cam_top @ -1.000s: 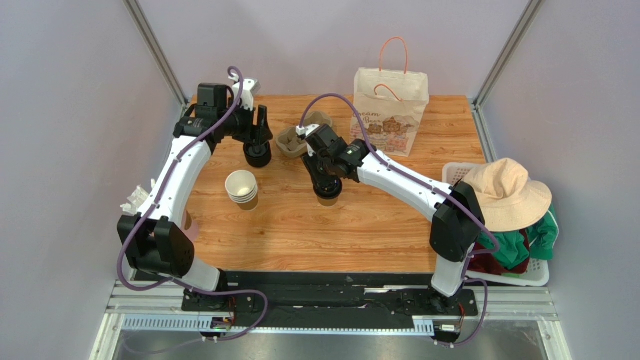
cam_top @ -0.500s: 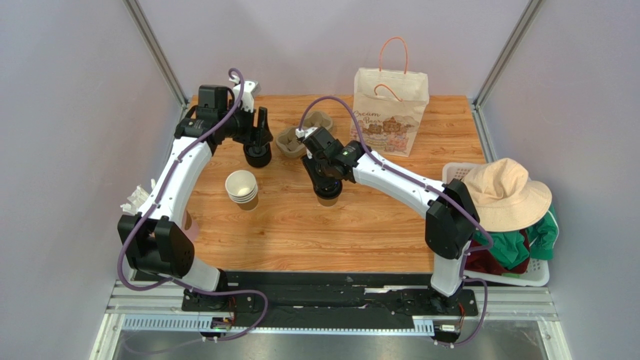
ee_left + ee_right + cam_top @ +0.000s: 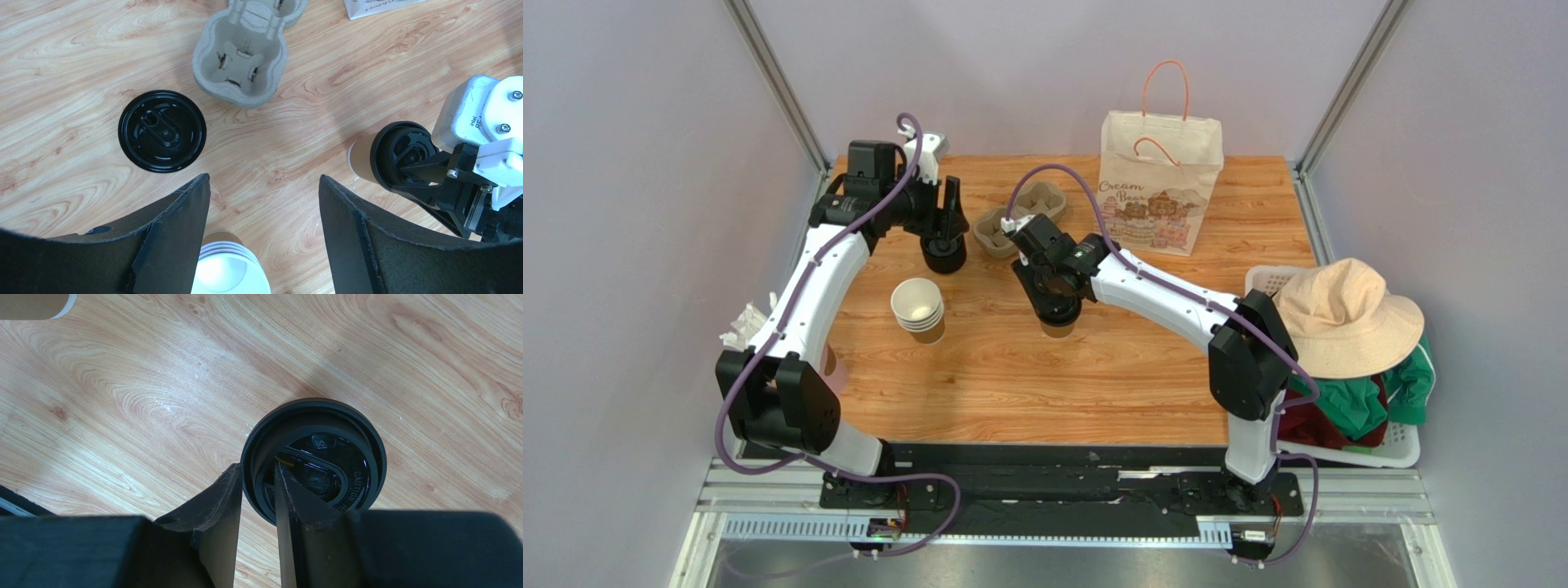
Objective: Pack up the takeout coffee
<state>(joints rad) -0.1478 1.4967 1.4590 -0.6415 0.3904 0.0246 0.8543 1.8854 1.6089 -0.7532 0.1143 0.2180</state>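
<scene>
Nearest the arm bases, a stack of lidless cups (image 3: 918, 304) stands on the wooden surface (image 3: 1112, 368). To its right, near the middle, the takeout coffee (image 3: 313, 453) sits upright. The right claw (image 3: 255, 473) is narrowed onto the rim of its black lid, one finger outside and one inside. Farther back, the left claw (image 3: 264, 184) hangs wide and holds nothing, close by a loose black lid (image 3: 162, 130). Beyond lie a pulp cup carrier (image 3: 242, 52) and a standing paper bag (image 3: 1161, 184).

Takeout coffee (image 3: 1059, 325): small kraft-brown paper cup, round black sip lid (image 3: 334, 454) seated on top. Upright on wood table (image 3: 1112, 368), about mid-table, slightly toward near side.
</scene>
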